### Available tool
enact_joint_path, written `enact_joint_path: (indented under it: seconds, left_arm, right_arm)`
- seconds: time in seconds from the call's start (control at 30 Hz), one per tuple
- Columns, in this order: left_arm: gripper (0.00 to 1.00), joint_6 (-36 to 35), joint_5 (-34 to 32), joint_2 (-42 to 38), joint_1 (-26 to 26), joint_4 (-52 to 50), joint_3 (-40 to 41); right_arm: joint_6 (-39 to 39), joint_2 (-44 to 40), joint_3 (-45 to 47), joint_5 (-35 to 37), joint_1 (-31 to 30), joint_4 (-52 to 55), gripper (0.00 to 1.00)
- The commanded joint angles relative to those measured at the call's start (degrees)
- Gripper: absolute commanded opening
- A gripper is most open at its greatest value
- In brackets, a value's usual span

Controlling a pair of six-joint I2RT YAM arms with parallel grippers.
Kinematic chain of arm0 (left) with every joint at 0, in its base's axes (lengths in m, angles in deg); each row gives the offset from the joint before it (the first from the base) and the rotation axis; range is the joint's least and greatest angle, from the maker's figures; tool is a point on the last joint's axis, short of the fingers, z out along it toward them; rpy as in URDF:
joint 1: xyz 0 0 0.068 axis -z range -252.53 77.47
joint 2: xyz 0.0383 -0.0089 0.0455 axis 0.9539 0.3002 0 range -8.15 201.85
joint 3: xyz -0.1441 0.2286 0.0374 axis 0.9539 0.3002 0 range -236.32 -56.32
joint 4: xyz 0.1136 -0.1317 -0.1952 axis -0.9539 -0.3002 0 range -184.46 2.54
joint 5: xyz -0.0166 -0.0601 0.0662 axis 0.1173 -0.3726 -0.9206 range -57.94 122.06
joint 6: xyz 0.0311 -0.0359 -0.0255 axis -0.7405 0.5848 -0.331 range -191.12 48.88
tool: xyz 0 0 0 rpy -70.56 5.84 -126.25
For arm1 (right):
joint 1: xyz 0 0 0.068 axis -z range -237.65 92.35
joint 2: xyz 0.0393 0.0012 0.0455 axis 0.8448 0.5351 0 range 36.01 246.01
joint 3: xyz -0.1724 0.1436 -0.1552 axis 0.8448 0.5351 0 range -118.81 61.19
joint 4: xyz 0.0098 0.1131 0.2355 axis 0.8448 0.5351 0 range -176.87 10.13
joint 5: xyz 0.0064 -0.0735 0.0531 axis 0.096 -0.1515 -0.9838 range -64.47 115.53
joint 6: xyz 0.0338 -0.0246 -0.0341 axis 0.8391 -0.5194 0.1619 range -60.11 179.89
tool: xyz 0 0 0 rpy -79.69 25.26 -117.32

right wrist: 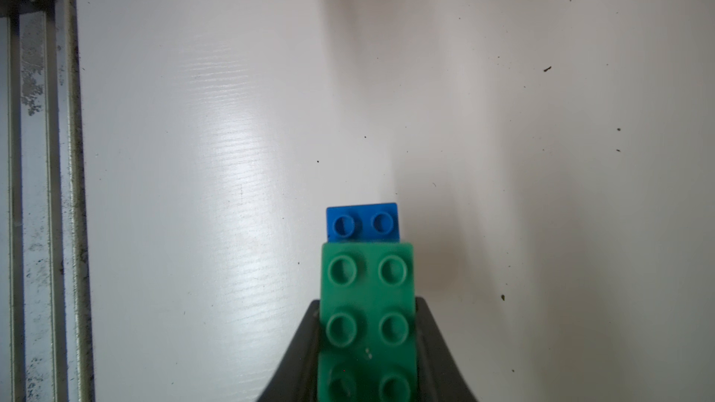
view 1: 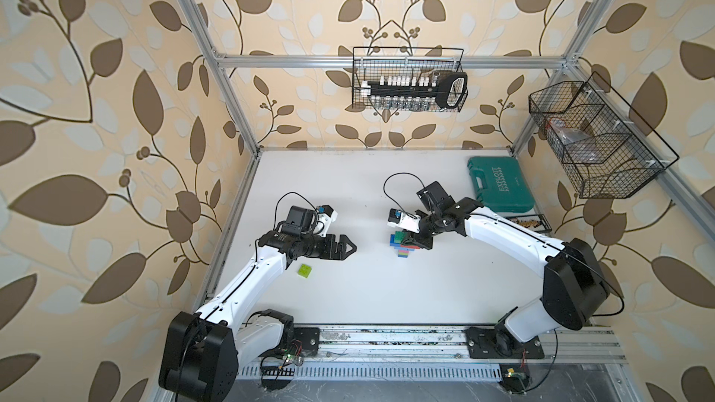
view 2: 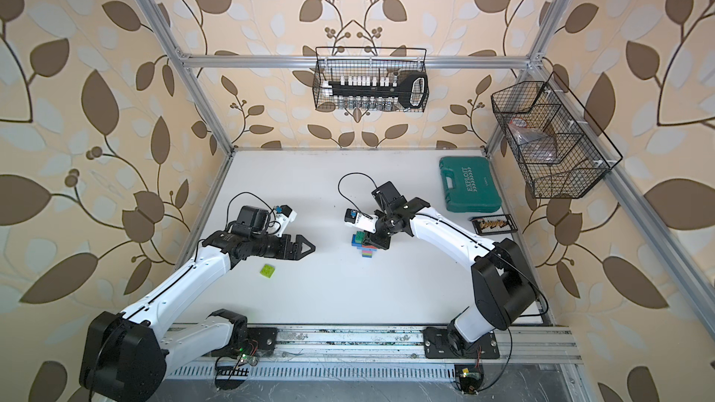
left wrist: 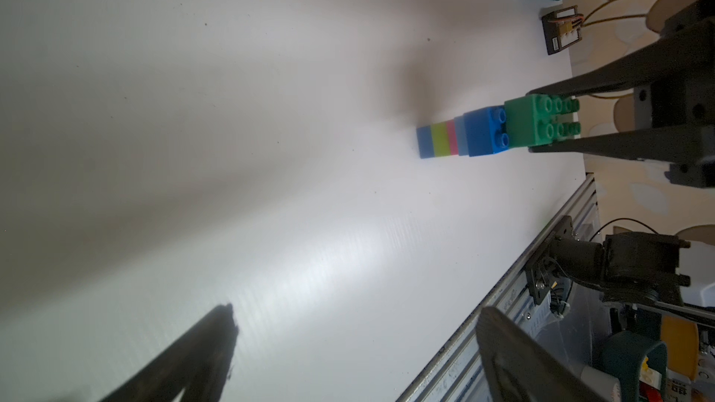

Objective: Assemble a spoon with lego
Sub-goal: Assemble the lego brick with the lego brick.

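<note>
Wire basket (view 1: 603, 141), upper right, held a plastic bag; back-wall basket (view 1: 408, 79) held a socket rack (view 1: 402, 88). Teal case (view 1: 499, 183) was shut. L gripper (view 1: 350, 248) was spread wide, empty. Tray (view 1: 530, 222) held brownish bits. Centre frame: R gripper (left wrist: 534, 121) clamped the spoon (view 1: 403, 252) by its green brick (right wrist: 367, 284). Lime brick (view 1: 305, 270) lay lower left.

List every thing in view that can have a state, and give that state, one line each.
left end effector: open, empty.
right end effector: shut on green brick.
green brick: gripped, overlapping blue brick, two blue studs bare.
spoon: part built, standing on table.
lime brick: loose, apart from spoon.
case: closed.
</note>
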Motion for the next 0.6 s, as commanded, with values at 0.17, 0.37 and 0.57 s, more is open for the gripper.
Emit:
enact_joint_path:
  seconds: [0.17,0.37,0.57]
  left_arm:
    - [0.99,-0.9,-0.4,-0.4,0.7,-0.4,-0.8]
    - [0.99,-1.0,-0.5,-0.5,0.8,-0.5,-0.8]
    - [0.99,-1.0,-0.4,-0.3,0.8,-0.7,-0.9]
  right_arm:
    - [-1.1,2.4,1.7,2.4,0.1,3.4,0.00]
    - [0.1,3.7,2.6,2.5,0.2,3.6,0.00]
    - [1.4,2.0,5.0,1.9,0.5,1.1,0.00]
